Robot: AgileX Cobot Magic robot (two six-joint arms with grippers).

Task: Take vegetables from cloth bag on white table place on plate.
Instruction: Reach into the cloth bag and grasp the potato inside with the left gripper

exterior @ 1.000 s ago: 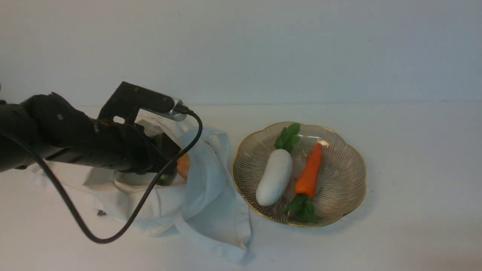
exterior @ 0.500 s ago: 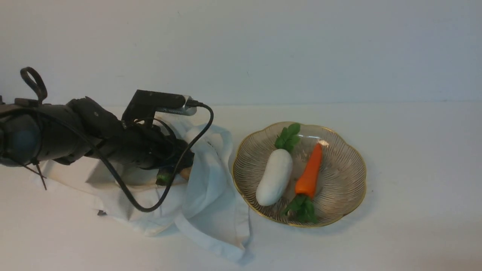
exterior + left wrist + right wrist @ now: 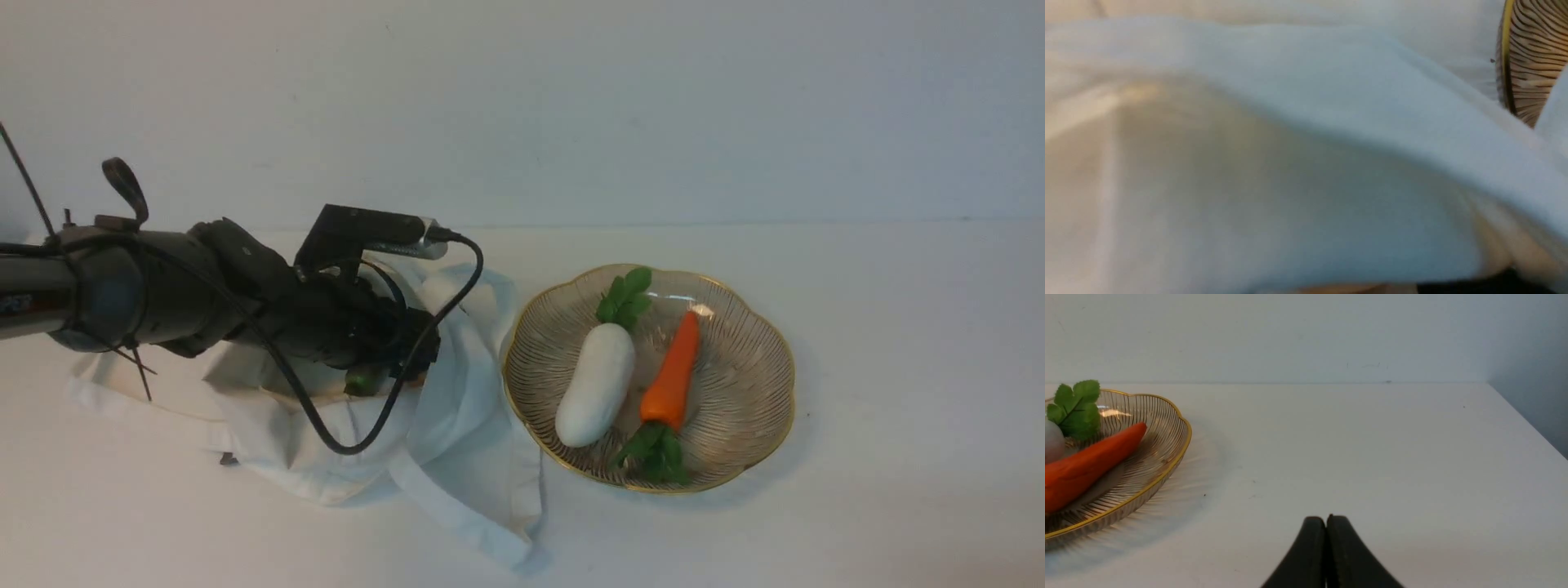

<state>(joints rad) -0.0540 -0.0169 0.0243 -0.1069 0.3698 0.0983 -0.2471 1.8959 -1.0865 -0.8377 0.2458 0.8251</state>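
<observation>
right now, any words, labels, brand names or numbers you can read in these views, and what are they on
Nothing can be read.
Pale marking on the left arm, at the front view's edge: too small and blurred to read.
Cloth bag: no text.
Plate: only gold rim and ribs, no text.
White radish and carrot: no labels.
White table: no text.
</observation>
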